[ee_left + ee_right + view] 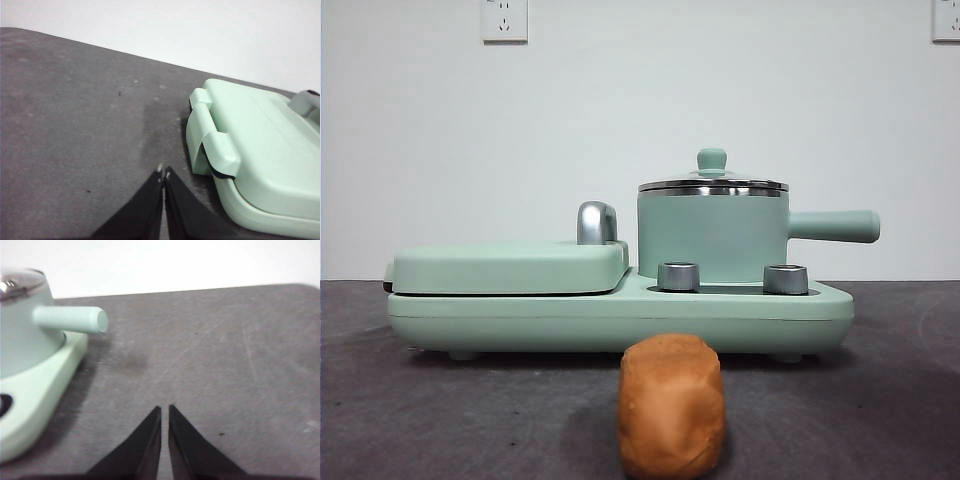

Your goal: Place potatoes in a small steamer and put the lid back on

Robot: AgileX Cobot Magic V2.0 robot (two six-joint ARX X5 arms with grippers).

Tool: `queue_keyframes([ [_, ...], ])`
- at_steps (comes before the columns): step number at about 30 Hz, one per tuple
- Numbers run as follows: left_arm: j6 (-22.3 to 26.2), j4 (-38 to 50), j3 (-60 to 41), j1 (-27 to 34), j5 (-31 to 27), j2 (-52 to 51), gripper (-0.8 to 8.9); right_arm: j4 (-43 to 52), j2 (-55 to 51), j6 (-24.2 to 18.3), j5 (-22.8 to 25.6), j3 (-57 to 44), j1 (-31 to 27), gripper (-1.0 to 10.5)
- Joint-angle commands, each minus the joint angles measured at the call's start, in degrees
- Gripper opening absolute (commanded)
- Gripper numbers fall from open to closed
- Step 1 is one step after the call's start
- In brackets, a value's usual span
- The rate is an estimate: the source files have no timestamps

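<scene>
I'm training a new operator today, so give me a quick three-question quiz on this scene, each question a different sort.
1. True or false: the round clear glass lid with the mint-green knob sits on the mint-green cylindrical steamer pot.
2. Where is the orange-brown rounded potato? A) inside the pot B) on the dark grey table in front of the mint-green cooker base C) on the flat mint-green griddle cover
3. Fill in: the left tool and the right tool are both ____ and hold nothing.

Key: 1 true; 2 B; 3 shut.
</scene>
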Motion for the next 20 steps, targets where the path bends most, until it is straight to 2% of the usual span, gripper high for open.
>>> queue_keyframes([
  [1,-4.7,0.6,-1.0,0.0,0.2,-0.1,0.06,1.6,-0.1,10.5,-1.4,-0.3,0.1,0.2],
  [5,-7.5,0.6,1.3,-0.2,2.5,0.4,0.08,3.0,-0.1,15.8,-7.8,1.7,0.1,0.1],
  [10,-9.8,0.3,7.2,-1.4,2.9,2.9,0.08,1.6,1.3,20.7,-9.3,7.1,0.1,0.1],
  [15,-9.9,0.0,15.8,-2.4,7.3,9.5,0.08,-5.6,5.7,20.5,-14.1,16.5,0.1,0.1],
  [20,-9.6,-2.7,26.0,-3.8,12.7,19.1,0.08,-13.0,11.9,16.4,-21.0,27.2,0.1,0.1],
])
